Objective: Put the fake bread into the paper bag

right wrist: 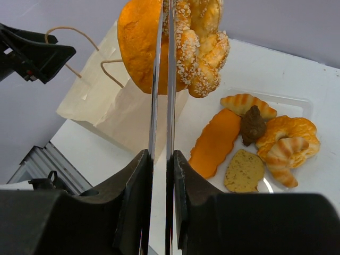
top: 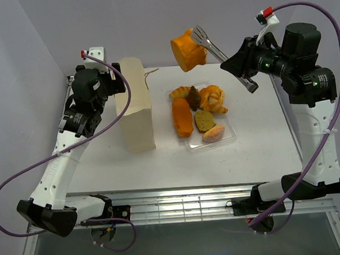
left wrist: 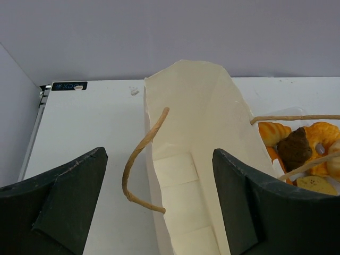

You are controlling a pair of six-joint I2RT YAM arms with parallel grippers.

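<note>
Orange bread piece (top: 188, 50) aloft, pinched in metal tongs (top: 214, 44), over table's far side, right of paper bag (top: 135, 103). Right gripper (top: 238, 65) clamped on tongs. Remaining pastries (top: 182, 116) in tray. Bag upright at left; left gripper (top: 116, 80) spread wide, bag handle between fingers.

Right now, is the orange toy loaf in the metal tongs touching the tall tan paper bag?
Apart. The top view shows a clear gap between the orange loaf and the paper bag.
</note>
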